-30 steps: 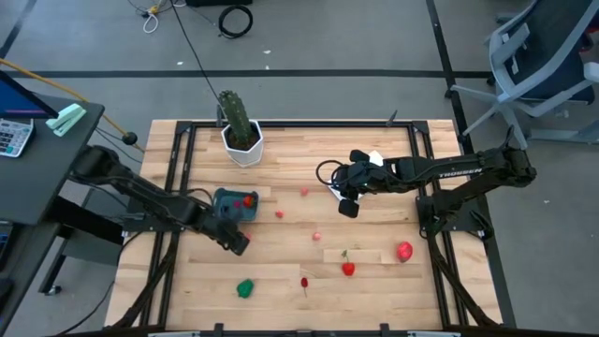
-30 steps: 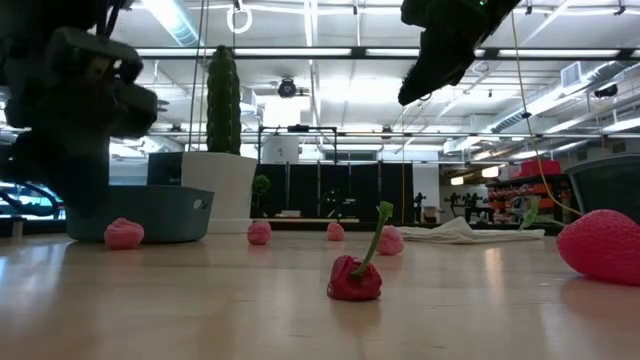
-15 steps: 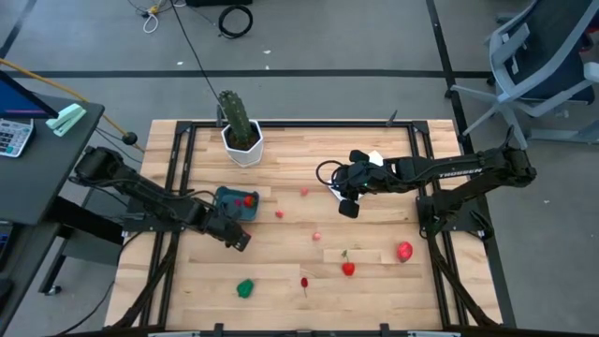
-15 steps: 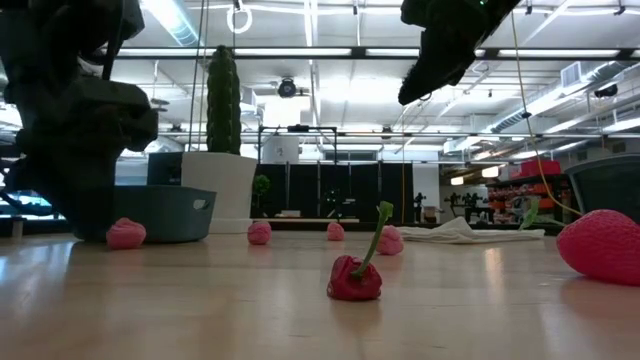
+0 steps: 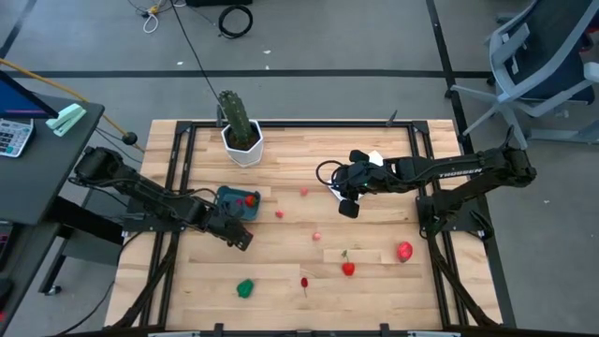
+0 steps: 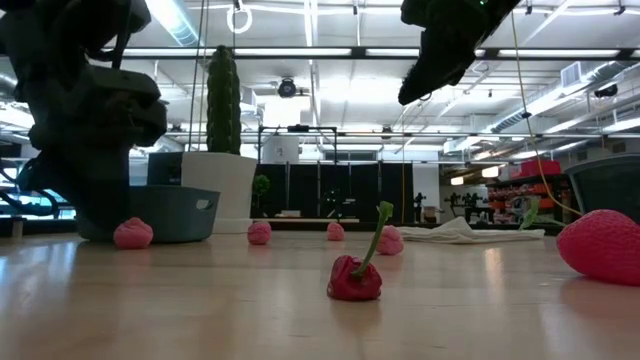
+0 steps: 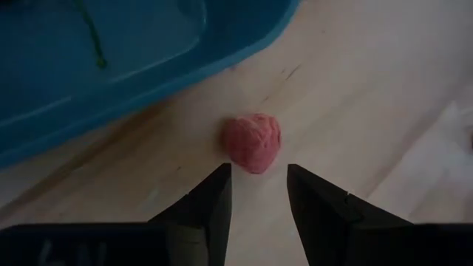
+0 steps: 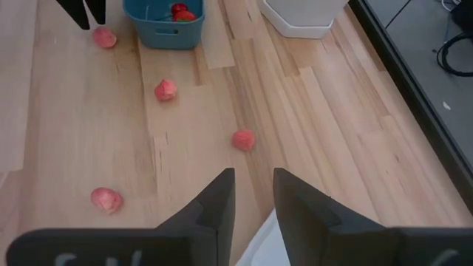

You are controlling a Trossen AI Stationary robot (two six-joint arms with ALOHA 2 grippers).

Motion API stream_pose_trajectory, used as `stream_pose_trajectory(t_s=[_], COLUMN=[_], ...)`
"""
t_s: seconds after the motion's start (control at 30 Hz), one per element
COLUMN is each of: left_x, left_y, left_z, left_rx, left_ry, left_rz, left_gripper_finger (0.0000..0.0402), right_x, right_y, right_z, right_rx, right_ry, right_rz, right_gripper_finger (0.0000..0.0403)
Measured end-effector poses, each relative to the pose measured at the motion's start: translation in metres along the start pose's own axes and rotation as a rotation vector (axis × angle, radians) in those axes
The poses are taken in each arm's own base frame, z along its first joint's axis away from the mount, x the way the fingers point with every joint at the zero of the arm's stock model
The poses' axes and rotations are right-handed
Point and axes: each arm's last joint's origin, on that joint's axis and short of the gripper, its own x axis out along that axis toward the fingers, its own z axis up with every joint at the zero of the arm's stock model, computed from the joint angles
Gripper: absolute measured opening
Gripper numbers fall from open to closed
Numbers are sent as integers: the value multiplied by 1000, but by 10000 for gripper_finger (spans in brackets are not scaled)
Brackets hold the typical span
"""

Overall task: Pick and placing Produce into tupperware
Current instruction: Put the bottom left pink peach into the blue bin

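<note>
Pink and knobbly, the small toy berry (image 7: pixel 253 142) lies on the wooden surface (image 5: pixel 281 271) just beside the shallow teal-blue plastic tupperware (image 5: pixel 236 201) — light, rigid and rounded, I judge, so it may roll or squirt out. Your left pincer (image 7: pixel 259 196) hovers over it, fingers narrowly apart; close across its widest part. Watch the container wall nearby. Your right pincer (image 8: pixel 248 203) waits slightly open, well apart, above the white flat item (image 5: pixel 372 157).

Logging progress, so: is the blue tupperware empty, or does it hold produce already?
Not empty. The tupperware holds at least one red piece, seen in the right wrist and high views.
</note>
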Motion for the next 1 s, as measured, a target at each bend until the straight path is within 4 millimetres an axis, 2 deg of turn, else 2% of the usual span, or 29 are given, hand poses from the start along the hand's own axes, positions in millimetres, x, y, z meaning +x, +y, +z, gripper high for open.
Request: stream_pose_trajectory(t_s=[0.47,1.0], left_x=[2,2], left_y=[4,1], left_z=[11,12], left_rx=[-6,-25], left_ry=[-39,-49], left_rz=[31,-8], left_gripper_finger=[138,131], right_x=[0,0], right_y=[0,0], right_z=[0,0], right_rx=[0,0], right_ry=[0,0], right_rz=[0,0], right_gripper_finger=[101,101])
